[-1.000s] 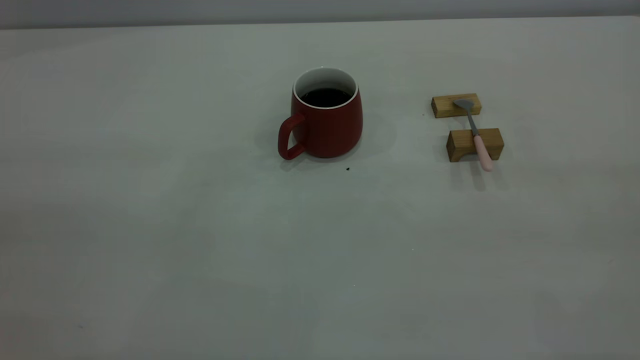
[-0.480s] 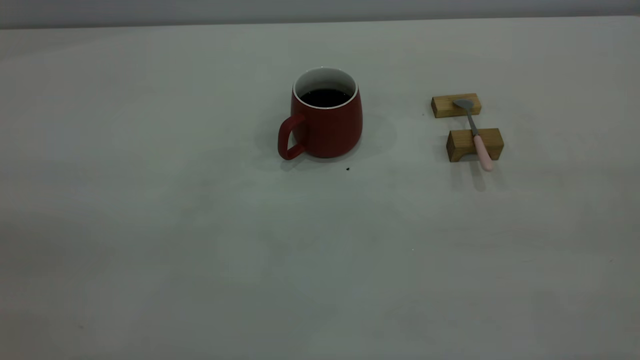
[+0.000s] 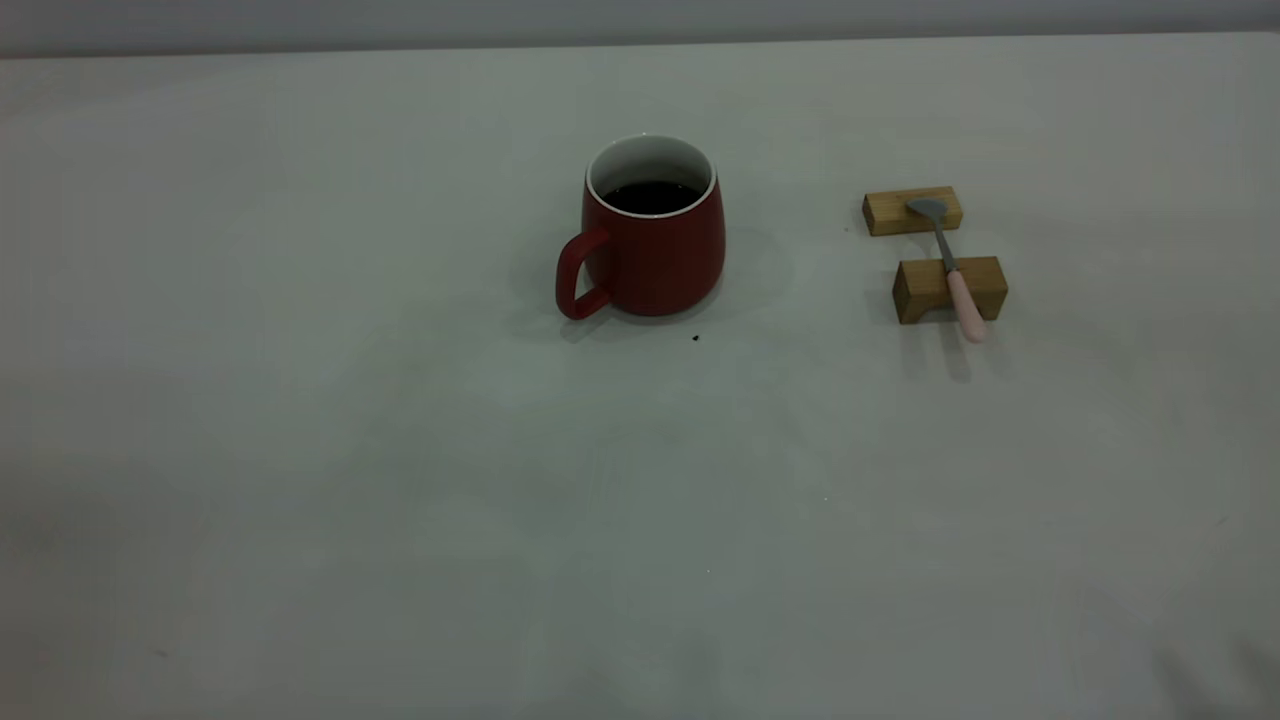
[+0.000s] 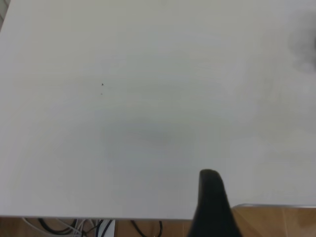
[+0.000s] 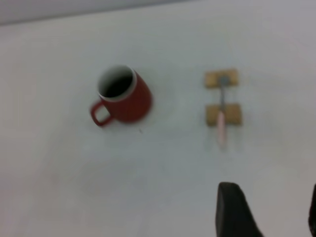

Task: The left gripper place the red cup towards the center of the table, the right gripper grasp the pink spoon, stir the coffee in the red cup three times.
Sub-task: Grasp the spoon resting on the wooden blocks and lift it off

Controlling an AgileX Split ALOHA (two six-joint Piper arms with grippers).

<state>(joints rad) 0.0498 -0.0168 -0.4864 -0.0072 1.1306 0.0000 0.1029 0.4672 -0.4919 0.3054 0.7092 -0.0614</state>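
Note:
The red cup [image 3: 655, 250] stands upright near the table's [image 3: 400, 450] middle, handle toward the front left, with dark coffee [image 3: 652, 196] inside. To its right the pink spoon [image 3: 950, 272] lies across two wooden blocks, pink handle pointing to the front. Neither arm shows in the exterior view. The right wrist view looks down on the cup [image 5: 123, 98] and spoon [image 5: 220, 121] from afar, and my right gripper [image 5: 271, 212] is open and empty, well short of the spoon. My left gripper [image 4: 212, 197] shows only as a dark tip over the table's edge, far from the cup.
Two tan wooden blocks [image 3: 912, 211] [image 3: 950, 290] carry the spoon. A tiny dark speck [image 3: 695, 338] lies just in front of the cup. In the left wrist view, brown floor and cables [image 4: 98, 228] show past the table edge.
Cup and spoon have not moved. A faint shadow has appeared at the table's front right corner in the exterior view.

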